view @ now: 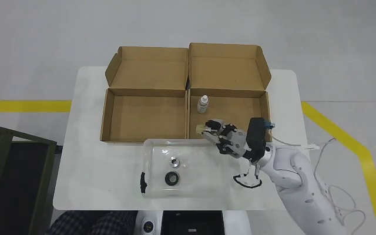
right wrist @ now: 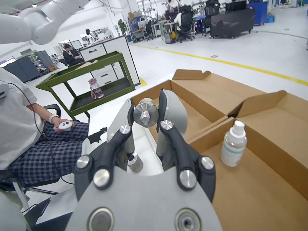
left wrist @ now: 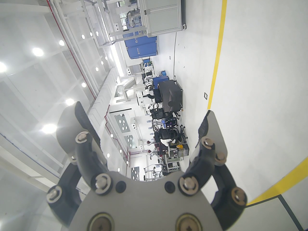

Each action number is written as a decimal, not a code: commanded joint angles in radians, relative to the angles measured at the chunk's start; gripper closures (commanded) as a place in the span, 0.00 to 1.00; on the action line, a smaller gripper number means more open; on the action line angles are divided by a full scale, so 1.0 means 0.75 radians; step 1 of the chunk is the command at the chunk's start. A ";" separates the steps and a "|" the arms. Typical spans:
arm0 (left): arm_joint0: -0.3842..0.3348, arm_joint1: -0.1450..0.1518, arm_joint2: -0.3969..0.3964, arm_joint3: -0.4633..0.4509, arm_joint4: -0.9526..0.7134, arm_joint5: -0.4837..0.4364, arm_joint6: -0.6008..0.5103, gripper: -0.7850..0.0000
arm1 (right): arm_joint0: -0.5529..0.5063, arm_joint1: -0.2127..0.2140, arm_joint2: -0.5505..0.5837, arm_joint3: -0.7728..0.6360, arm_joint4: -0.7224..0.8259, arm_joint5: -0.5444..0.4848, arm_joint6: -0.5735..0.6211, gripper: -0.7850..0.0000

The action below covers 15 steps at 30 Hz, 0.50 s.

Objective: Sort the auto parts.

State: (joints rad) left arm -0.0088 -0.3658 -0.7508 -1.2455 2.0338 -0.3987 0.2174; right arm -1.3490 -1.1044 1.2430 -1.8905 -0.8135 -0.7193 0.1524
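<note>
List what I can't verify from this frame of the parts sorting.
- Metal cylinder: far end hidden between the fingers of the right gripper, right wrist view.
- Small metal part and black ring in the clear bin: too small in the top view to identify.
- Black piece at the bin's edge: too small in the top view to name.

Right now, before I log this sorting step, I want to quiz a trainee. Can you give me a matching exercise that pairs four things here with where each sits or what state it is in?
Things:
1. metal cylinder
2. white bottle
3. black ring
4. left pincer

Places or states:
A. standing upright in the right cardboard box
B. open, holding nothing
C. lying in the clear tray
D. clamped in the right pincer

Pairs: 1-D, 2-A, 3-C, 4-B.
</note>
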 commanded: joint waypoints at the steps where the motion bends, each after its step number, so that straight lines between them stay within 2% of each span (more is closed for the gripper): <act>1: 0.000 0.000 0.000 0.000 0.000 0.000 0.000 0.00 | 0.011 0.000 -0.004 -0.005 0.015 0.055 0.072 1.00; 15: 0.000 0.000 0.000 0.000 0.000 0.000 0.000 0.00 | 0.123 0.003 -0.006 0.001 -0.038 0.357 0.452 1.00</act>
State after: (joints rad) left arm -0.0088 -0.3658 -0.7508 -1.2455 2.0338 -0.3987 0.2174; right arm -1.2622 -1.1018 1.2404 -1.8928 -0.8404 -0.4607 0.4789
